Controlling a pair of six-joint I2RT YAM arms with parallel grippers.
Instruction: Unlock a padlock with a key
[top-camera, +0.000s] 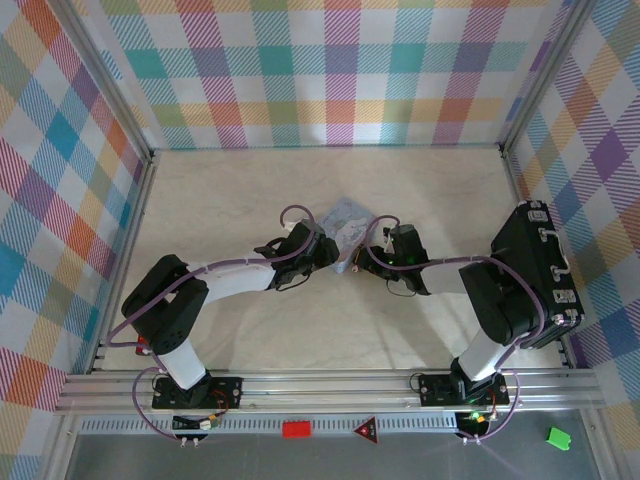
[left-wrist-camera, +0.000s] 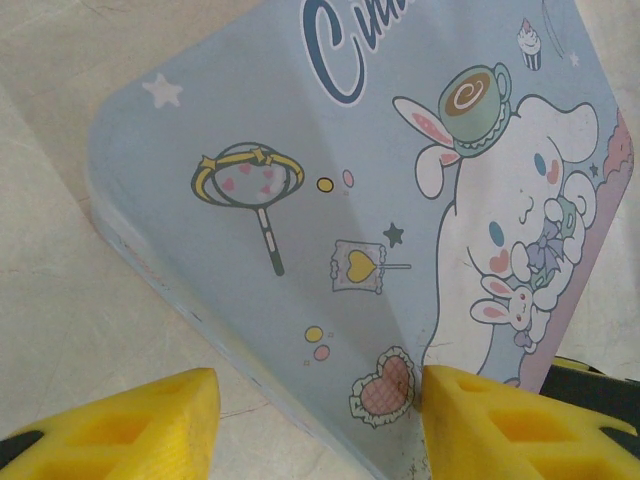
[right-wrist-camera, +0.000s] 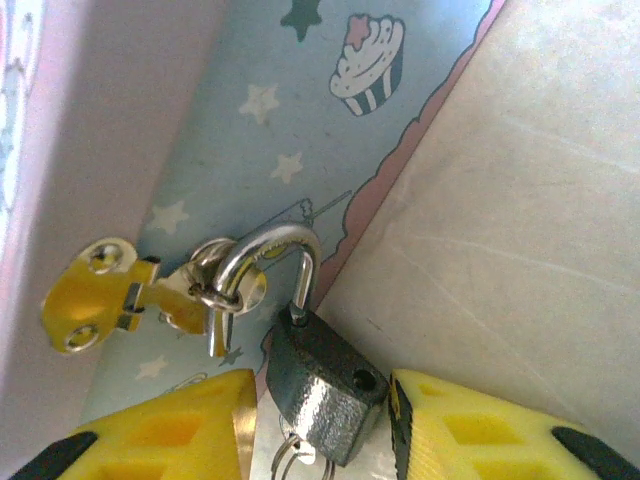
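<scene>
Scene: Two black robot arms reach in from the near edge of a pale marbled table (top-camera: 240, 190) and meet at its middle, ringed by bright plaid walls (top-camera: 340, 70).
Tin: A pale blue rectangular tin (left-wrist-camera: 300, 200), printed with a white long-eared cartoon animal, stars and hearts, lies at the middle of the table between the two wrists.
Padlock: The small dark-grey-and-silver metal padlock (right-wrist-camera: 320, 385) hangs off the tin on the side facing the right arm, its body tilted just beside the tin's pink-trimmed edge.
Shackle: The curved silver shackle (right-wrist-camera: 275, 245) threads the ring of a brass-coloured hasp (right-wrist-camera: 100, 295) fixed to the tin. One leg enters the body; the other hangs free, clear of it.
Ring: A thin silvery wire ring (right-wrist-camera: 283, 455) shows at the body's lower end.
Right gripper: The right gripper (right-wrist-camera: 322, 420) sets its yellow fingers (right-wrist-camera: 170, 425) narrowly on either side of the padlock's body. The right-hand one touches it, but whether they clamp it cannot be told.
Left gripper: The left gripper (left-wrist-camera: 320, 425) spreads its yellow fingertips (left-wrist-camera: 130, 425) wide across the tin's rounded edge, one pad against the lid and the other clear of it.
Case: A black hard case (top-camera: 535, 265) with silver latches stands at the table's right edge, well apart.
</scene>
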